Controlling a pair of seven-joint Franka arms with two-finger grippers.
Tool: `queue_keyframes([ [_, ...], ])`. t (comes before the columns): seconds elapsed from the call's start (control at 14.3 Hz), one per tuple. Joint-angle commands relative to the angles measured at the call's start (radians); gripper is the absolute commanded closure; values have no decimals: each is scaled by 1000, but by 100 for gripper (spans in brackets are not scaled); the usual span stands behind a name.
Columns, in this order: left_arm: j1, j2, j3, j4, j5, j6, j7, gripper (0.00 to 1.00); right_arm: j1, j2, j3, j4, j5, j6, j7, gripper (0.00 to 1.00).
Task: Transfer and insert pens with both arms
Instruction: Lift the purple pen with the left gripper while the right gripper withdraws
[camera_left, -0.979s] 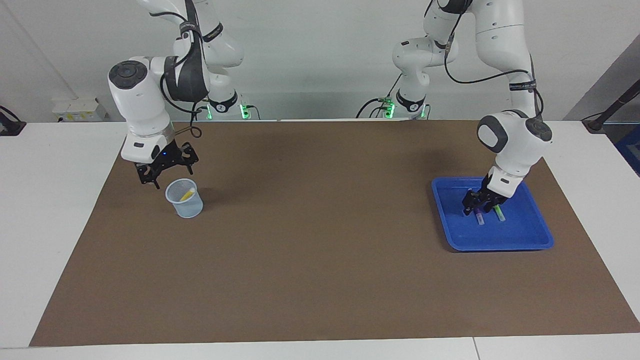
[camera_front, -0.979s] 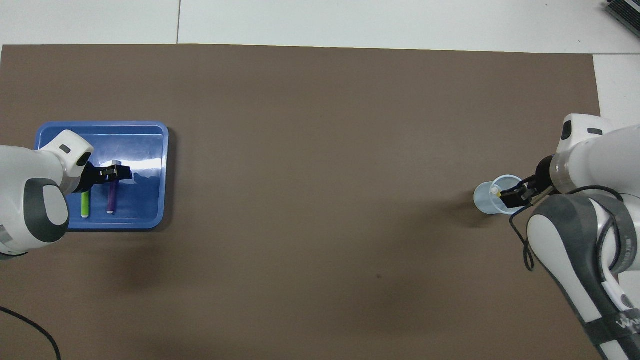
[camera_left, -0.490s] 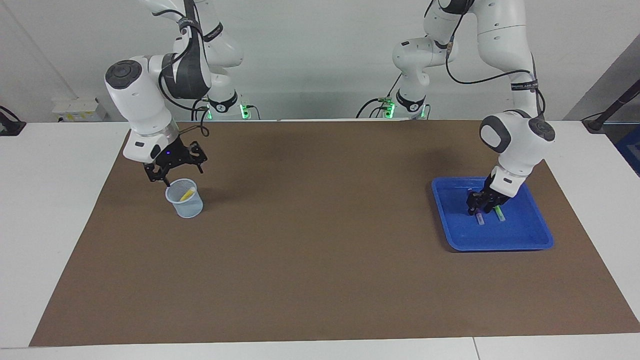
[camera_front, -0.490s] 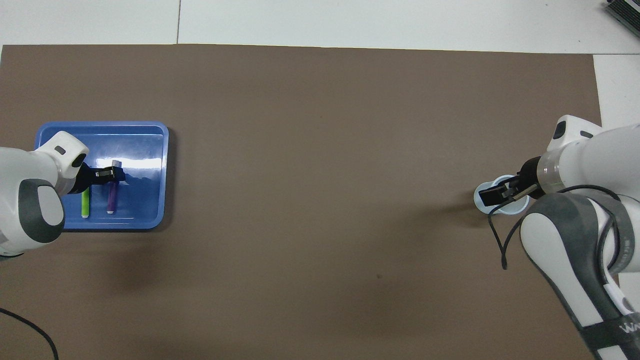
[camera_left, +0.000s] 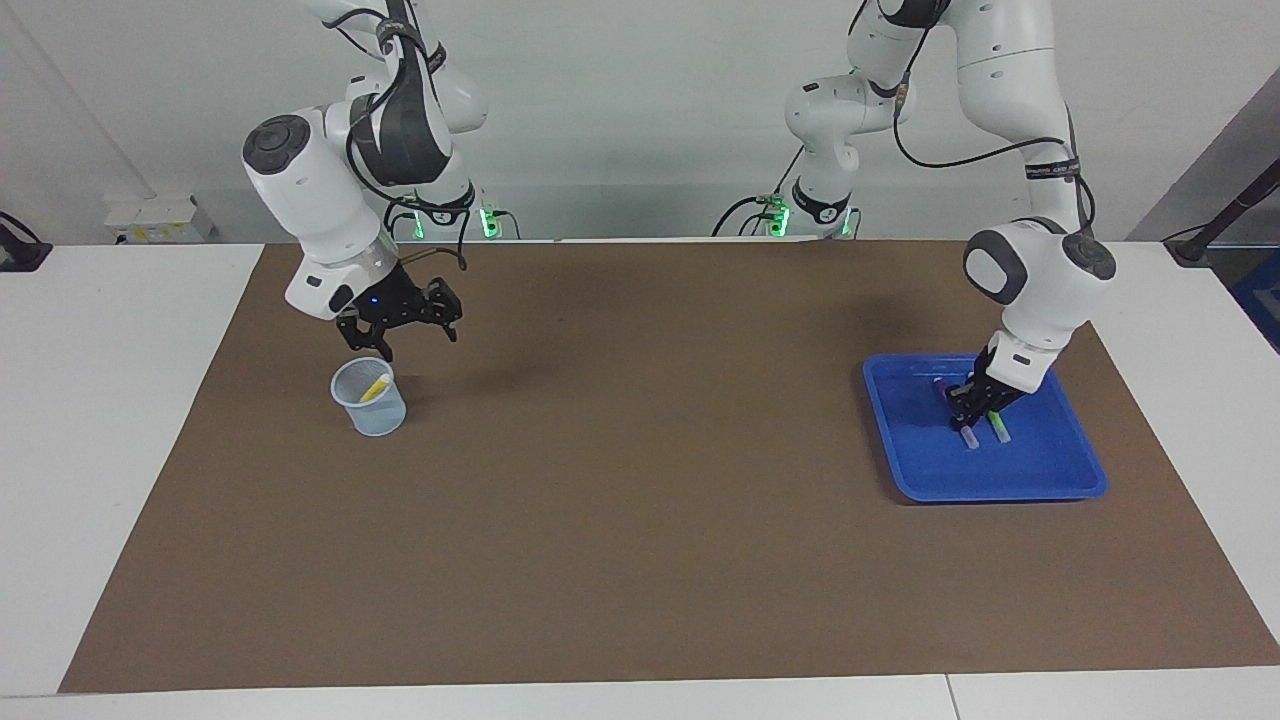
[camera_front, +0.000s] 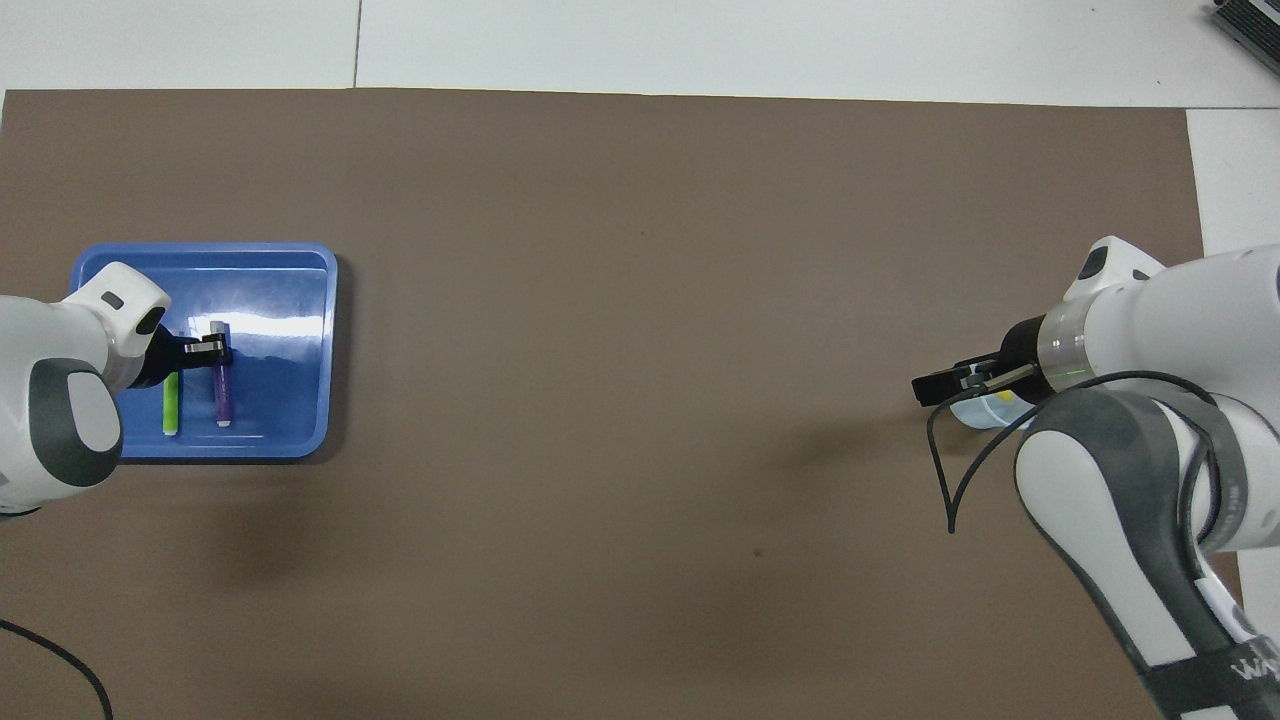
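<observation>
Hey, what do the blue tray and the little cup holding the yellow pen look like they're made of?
The blue tray looks like glossy molded plastic: a bright glare streak runs across its floor, and its corners are rounded. The cup seems to be thin, translucent pale-blue plastic; the yellow pen stands tilted inside it. Neither material is certain.

The whole middle of the brown mat (camera_left: 640, 480) is bare from edge to edge, so there's loads of room for a gripper to cross between the two ends. Only stuff in the way: the pale blue cup (camera_left: 369, 397) near the mat edge at the right arm's end, with the right gripper (camera_left: 400, 325) hanging just above it. At the left arm's end, the blue tray (camera_left: 1040, 480) has the left gripper (camera_left: 972, 405) down inside it.
</observation>
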Motion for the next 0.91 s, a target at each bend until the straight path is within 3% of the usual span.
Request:
queue_keyframes([
  [0.0,-3,11,-11,9,5,-21,-39,100,-10,-17,9,-1,57,-23,35,0],
  [0.42,-42,-28,-16,161,5,-284,-231,100,22,-17,9,-2,144,-16,166,0],
  [0.84,-71,-138,-26,169,-32,-380,-598,100,70,-11,9,15,330,0,313,0],
])
